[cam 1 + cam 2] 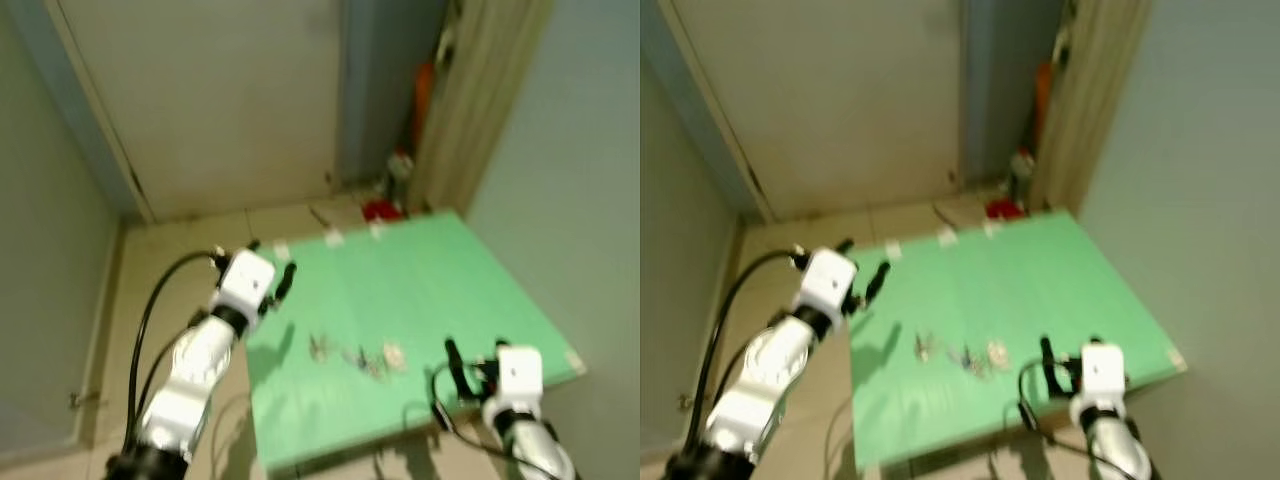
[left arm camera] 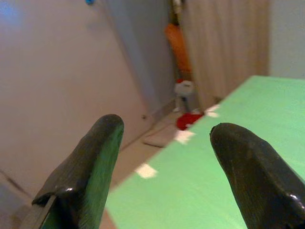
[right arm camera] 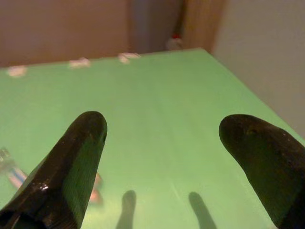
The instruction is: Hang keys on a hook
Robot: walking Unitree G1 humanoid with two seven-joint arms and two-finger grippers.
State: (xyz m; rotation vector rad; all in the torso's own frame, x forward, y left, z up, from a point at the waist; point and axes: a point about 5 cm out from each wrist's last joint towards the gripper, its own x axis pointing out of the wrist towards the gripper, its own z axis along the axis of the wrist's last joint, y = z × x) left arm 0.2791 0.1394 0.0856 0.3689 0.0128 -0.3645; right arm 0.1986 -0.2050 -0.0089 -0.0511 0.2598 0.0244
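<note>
**Both grippers open over the green board, keys lying loose**

Left gripper sits mid-left of the left eye frame, at the left edge of the green board, fingers spread wide with nothing between them. In its wrist view the two black fingertips frame the board's far corner and the floor past it.

Right gripper is in the lower right, hovering over the board's near right corner, also spread open and empty. Its wrist view has the fingers apart above bare green, with their shadows on the surface.

The keys lie flat on the board, lower centre, between the two grippers and touching neither. It's a small scattered bunch, with a pale tag just beside it. Too blurry to read anything on that tag.

Further out: small white tape patches along the board's far edge, a red thing on the floor behind it, a big pale door upper left, and something orange in the corner, upper centre-right. No readable writing anywhere.
</note>
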